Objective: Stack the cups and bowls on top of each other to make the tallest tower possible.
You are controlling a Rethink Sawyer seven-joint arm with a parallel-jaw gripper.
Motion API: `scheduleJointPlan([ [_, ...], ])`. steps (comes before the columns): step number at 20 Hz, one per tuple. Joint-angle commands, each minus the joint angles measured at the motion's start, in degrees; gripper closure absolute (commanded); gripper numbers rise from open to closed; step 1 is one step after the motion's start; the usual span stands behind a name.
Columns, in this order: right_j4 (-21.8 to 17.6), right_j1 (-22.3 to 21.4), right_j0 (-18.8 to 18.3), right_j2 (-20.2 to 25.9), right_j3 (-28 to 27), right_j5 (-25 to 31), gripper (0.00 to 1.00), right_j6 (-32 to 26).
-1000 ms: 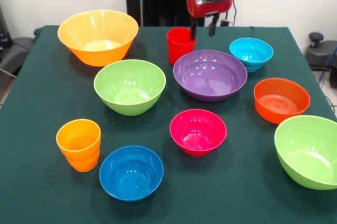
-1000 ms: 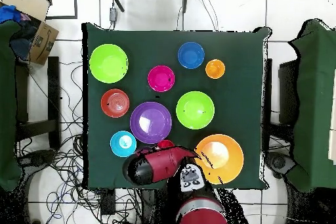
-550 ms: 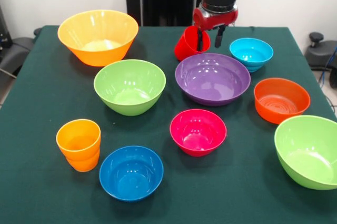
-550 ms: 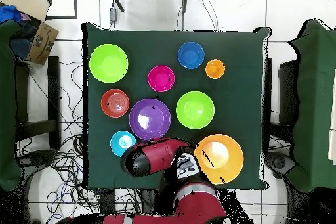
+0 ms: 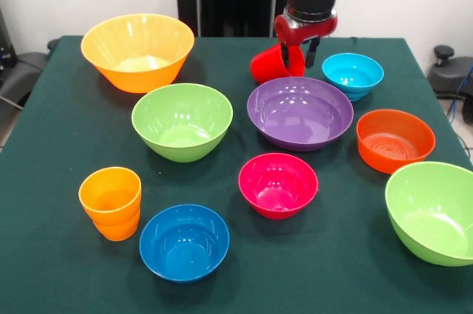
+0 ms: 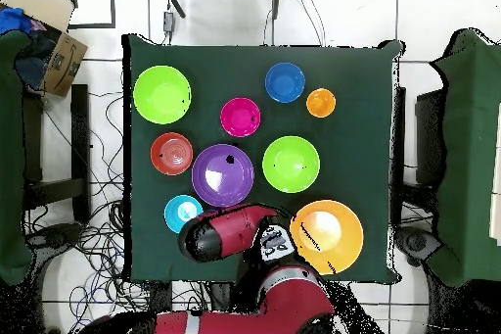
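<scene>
Red cup (image 5: 270, 64) hangs tipped over in the gripper (image 5: 299, 54), whose fingers pinch its rim; it is off the green table (image 5: 59, 122), at the far side, just behind the purple bowl (image 5: 299, 112) and left of the light blue bowl (image 5: 353, 74).

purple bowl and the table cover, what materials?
Purple bowl: looks like moulded plastic, glossy; bright light spots reflect off its inner wall. Table cover: probably a dark green woven cloth, matte with no glare; it drapes over the table's edges in the overhead view.

Green tablecloth (image 5: 59, 255), cardboard box (image 6: 44, 31)
</scene>
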Motion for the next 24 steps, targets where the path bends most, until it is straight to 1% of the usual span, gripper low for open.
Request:
scheduleJointPlan([
  [1,-2.3,-1.5,-0.8,5.1,-3.4,8.7,0.0,-2.1],
  [7,-3.0,-1.7,-1.7,5.1,-2.7,9.9,0.0,-2.6],
  [11,-4.6,-1.4,-2.1,4.5,-2.7,9.4,0.0,-2.9],
  [16,-6.7,-0.6,-2.6,3.7,-3.1,10.0,0.0,-3.5],
  [20,-7.8,-0.5,-4.6,4.4,-2.0,11.0,0.0,-4.7],
  [24,-8.0,-1.9,-6.1,5.8,-1.0,12.8,0.0,-5.9],
])
